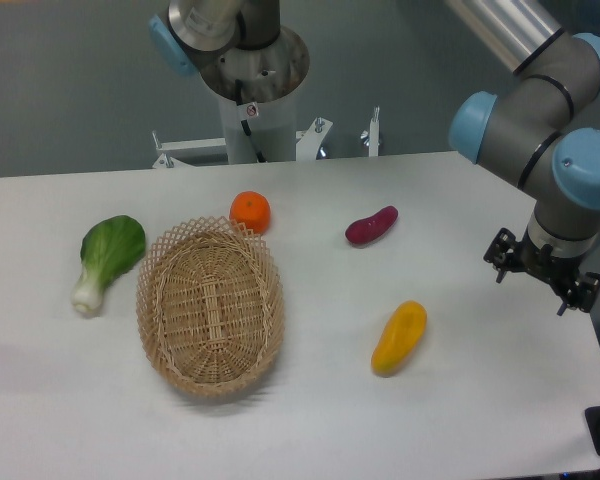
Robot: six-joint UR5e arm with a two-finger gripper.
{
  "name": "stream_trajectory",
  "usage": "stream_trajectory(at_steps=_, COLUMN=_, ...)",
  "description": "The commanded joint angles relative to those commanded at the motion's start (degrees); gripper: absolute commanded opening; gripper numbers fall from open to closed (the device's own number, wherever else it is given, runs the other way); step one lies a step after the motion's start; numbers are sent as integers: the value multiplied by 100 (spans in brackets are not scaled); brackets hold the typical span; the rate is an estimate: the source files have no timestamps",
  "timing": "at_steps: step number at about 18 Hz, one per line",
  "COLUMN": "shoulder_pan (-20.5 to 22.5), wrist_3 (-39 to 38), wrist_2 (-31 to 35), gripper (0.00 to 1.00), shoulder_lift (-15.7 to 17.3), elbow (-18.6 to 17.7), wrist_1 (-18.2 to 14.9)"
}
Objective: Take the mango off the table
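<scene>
Mango (399, 338) lies flat on the white tabletop (480, 420), right of the wicker basket (211, 308) and below the purple vegetable (371, 225). Claw (542, 272) hangs near the tabletop's right edge, well apart from the mango, holding nothing; its fingers are spread open.

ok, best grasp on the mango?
Grip the mango across its thick middle, coming straight down from above. It lies flat on the table with its long axis diagonal and bare space around it, so turn the end effector to close across its width.
</scene>
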Motion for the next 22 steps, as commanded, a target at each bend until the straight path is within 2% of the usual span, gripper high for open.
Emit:
stream_trajectory(at_steps=10, shoulder_pan=-9, wrist_3=-53, wrist_2=0, gripper=100, shoulder_lift=0, elbow=-26, wrist_1=26)
stream_trajectory(at_steps=16, shoulder_pan=-97, wrist_3=-342, wrist_2=9, gripper=100, shoulder_lift=61, elbow=-158, wrist_1=36)
stream_trajectory(at_steps=22, shoulder_pan=-623, wrist_3=-1265, wrist_2=0, gripper=100, shoulder_lift=158, elbow=-536, wrist_1=35)
